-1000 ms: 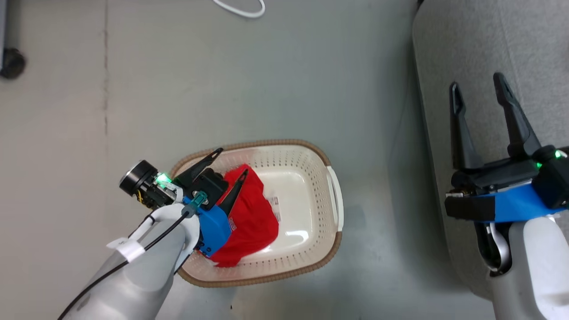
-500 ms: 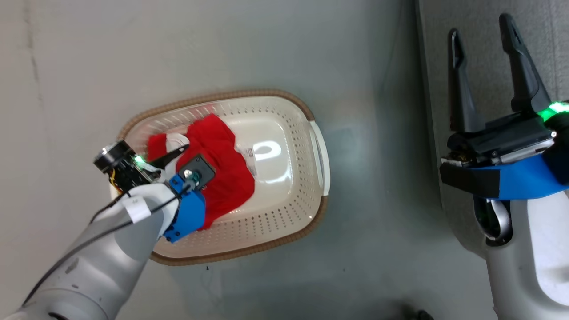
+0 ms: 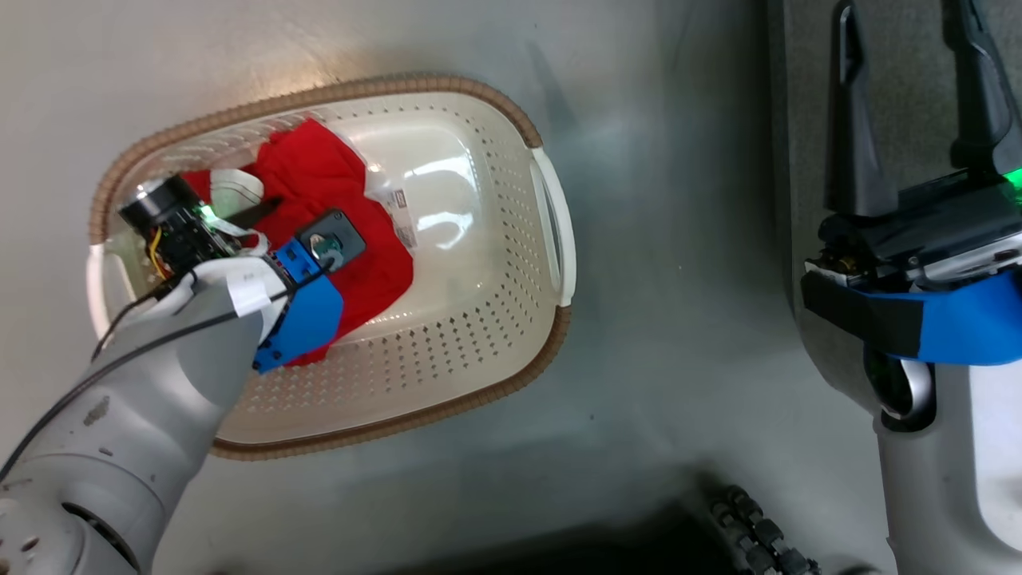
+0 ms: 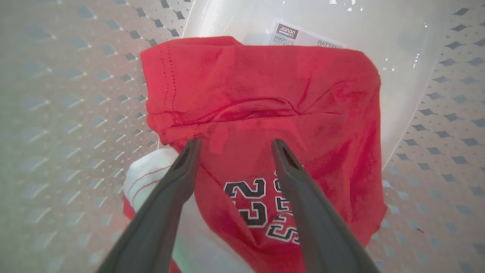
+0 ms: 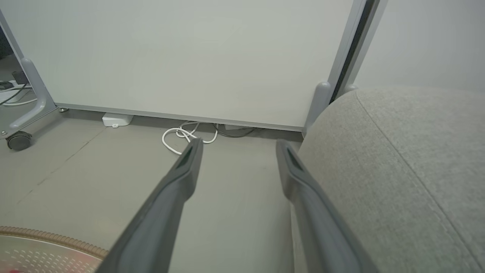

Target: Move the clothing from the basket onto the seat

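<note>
1. Count: one basket, one seat and two end effectors. The clothing is a single red heap. I can't tell whether it is one garment or two.
2. The clothing lies inside the basket, bunched toward its 10 o'clock end in the head view. White striped trim shows at the heap's 9 o'clock edge. In the left wrist view the number 23 is printed in black and white on the red cloth. A paper label is stuck on the basket's bare bottom, just beside the heap at 3 o'clock.
3. The basket stands on a smooth grey floor, at about 9 o'clock in the head view. The seat runs along the 3 o'clock edge, apart from the basket, with floor between them.
4. Looking along the right arm, a pale partition panel stands at 12 o'clock. A looped white cable lies at its foot and a castor wheel is at 9 o'clock.
5. The left arm reaches down into the basket. The left end effector has its fingers spread over the heap, tips either side of a fold, pinching nothing. I can't tell whether the tips touch the cloth.
6. The right end effector is held over the seat's edge, fingers pointing to 12 o'clock in the head view. They are spread and empty.
</note>
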You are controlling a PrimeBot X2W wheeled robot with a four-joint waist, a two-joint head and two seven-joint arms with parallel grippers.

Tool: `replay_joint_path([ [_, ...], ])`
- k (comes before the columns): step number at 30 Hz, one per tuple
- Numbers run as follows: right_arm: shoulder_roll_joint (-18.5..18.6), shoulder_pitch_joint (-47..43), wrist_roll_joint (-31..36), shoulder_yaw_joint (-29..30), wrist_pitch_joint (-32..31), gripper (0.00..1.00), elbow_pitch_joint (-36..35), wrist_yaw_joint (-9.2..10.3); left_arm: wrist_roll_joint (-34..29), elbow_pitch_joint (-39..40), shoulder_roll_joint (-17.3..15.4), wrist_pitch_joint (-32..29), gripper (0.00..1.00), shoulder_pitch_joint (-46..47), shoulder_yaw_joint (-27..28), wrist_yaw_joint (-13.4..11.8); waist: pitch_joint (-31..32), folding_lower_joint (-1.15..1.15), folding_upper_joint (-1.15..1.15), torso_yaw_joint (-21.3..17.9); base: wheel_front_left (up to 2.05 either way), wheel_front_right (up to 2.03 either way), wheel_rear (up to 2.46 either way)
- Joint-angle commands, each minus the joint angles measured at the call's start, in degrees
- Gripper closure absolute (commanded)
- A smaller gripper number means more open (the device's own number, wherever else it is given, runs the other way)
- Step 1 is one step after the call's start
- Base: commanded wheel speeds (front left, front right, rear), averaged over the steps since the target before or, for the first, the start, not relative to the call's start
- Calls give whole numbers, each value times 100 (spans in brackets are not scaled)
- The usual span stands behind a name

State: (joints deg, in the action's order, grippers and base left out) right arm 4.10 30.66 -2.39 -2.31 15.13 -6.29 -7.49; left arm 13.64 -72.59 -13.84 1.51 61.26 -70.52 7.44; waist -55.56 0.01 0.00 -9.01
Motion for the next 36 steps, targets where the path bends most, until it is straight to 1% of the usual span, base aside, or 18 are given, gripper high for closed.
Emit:
replay_joint_path([
  [1,-34,79,35,32,3,0,-97,-1,71,-30,-55,-59,0,174,-27,4,-267,-1,0,-106,0,0,0],
  [10,-79,-130,89,83,3,0,-465,-1,236,-67,-165,-215,0,372,-166,4,-700,-1,0,-215,0,0,0],
  [19,-93,-517,194,149,3,0,-758,-1,391,-76,-33,-173,0,230,-238,4,-731,-1,0,-209,0,0,0],
  [20,-93,-550,199,166,3,0,-772,-1,380,-83,-30,-210,31,222,-247,4,-732,-1,0,-207,0,0,0],
  [21,-94,-575,196,177,3,0,-786,-1,369,-86,-21,-212,93,228,-253,4,-733,-1,0,-205,0,0,0],
  [22,-94,-588,196,182,3,0,-791,-1,364,-87,-7,-208,100,240,-257,4,-734,-1,0,-202,0,0,0],
  [27,-104,-506,200,158,3,0,-782,-1,392,-93,21,-210,100,263,-277,4,-711,-1,0,-200,0,0,0],
  [32,-112,-305,121,197,3,0,-717,-1,513,-30,-8,109,100,473,-270,5,-633,-1,0,-181,0,0,0],
  [36,-114,-238,84,214,3,0,-585,-1,664,-2,79,445,100,451,-256,5,-356,-1,0,-74,0,0,0],
])
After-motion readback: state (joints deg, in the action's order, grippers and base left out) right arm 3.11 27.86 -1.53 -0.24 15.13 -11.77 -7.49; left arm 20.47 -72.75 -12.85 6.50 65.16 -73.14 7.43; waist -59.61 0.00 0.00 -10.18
